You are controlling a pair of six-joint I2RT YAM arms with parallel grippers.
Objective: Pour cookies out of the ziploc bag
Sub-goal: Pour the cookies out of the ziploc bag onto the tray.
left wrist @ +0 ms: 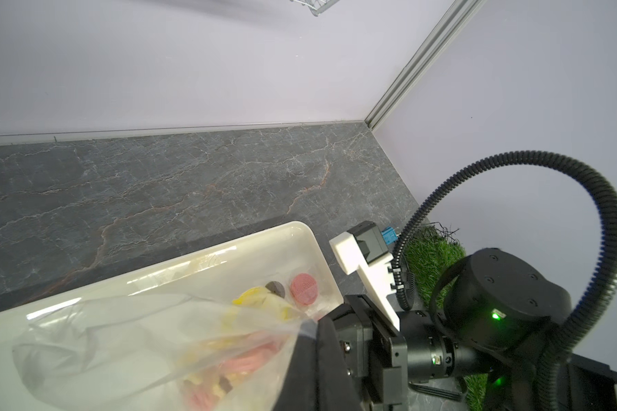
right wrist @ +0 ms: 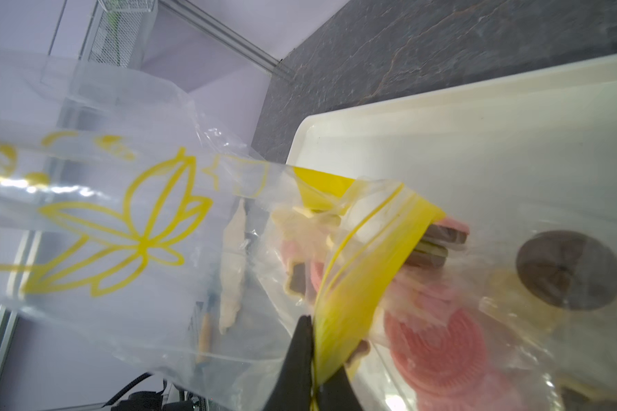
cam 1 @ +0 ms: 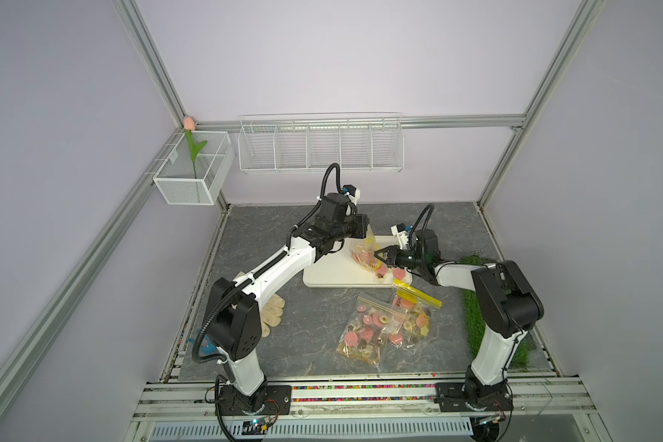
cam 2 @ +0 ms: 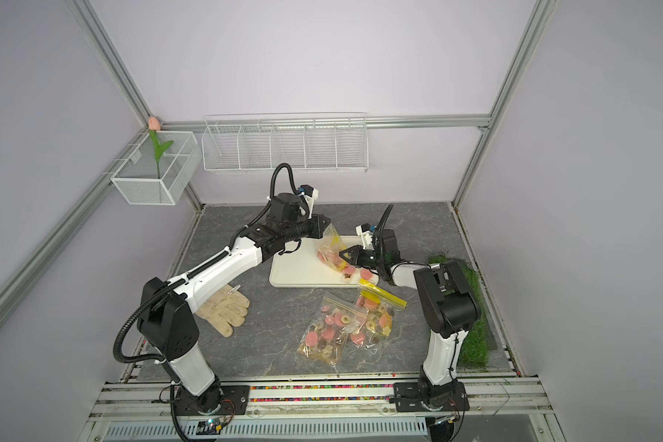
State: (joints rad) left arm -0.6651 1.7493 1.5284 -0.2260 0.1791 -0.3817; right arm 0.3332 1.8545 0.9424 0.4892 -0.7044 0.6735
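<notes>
Left pincer (cam 1: 366,233), pressed together, grips the bottom end of the clear ziploc bag (cam 1: 365,249) and holds it raised above the white tray (cam 1: 328,273) on the desk (cam 1: 456,222). Further right, the right pincer (right wrist: 312,341) is clamped on the bag's yellow zip strip (right wrist: 367,256) at its low mouth, where a few cookies (cam 1: 398,273) lie on the tray and more sit inside the bag.

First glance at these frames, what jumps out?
A clear ziploc bag hangs tilted between the left arm and right arm, with pink and brown cookies out on the cream tray below. Two more cookie-filled bags lie on the grey tabletop, nearer the arm bases.
</notes>
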